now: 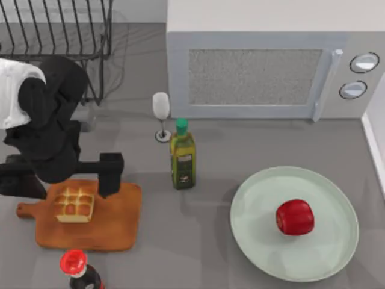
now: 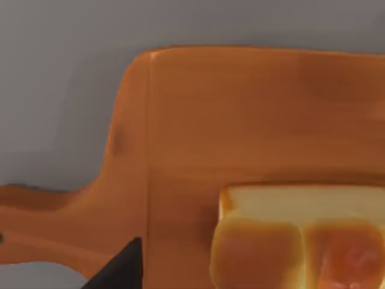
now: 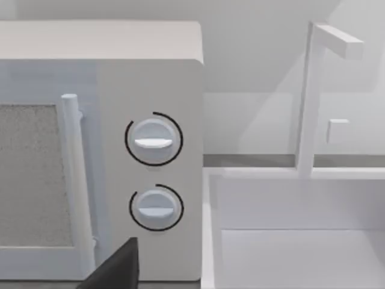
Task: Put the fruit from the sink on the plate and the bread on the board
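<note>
The red fruit (image 1: 295, 217) sits on the pale green plate (image 1: 258, 241) at the right side of the table. The bread (image 1: 75, 204) lies on the wooden board (image 1: 114, 226) at the left. The left gripper (image 1: 90, 180) hangs just above the bread, and I cannot tell how its fingers stand. An oil bottle (image 1: 182, 155) stands between board and plate.
</note>
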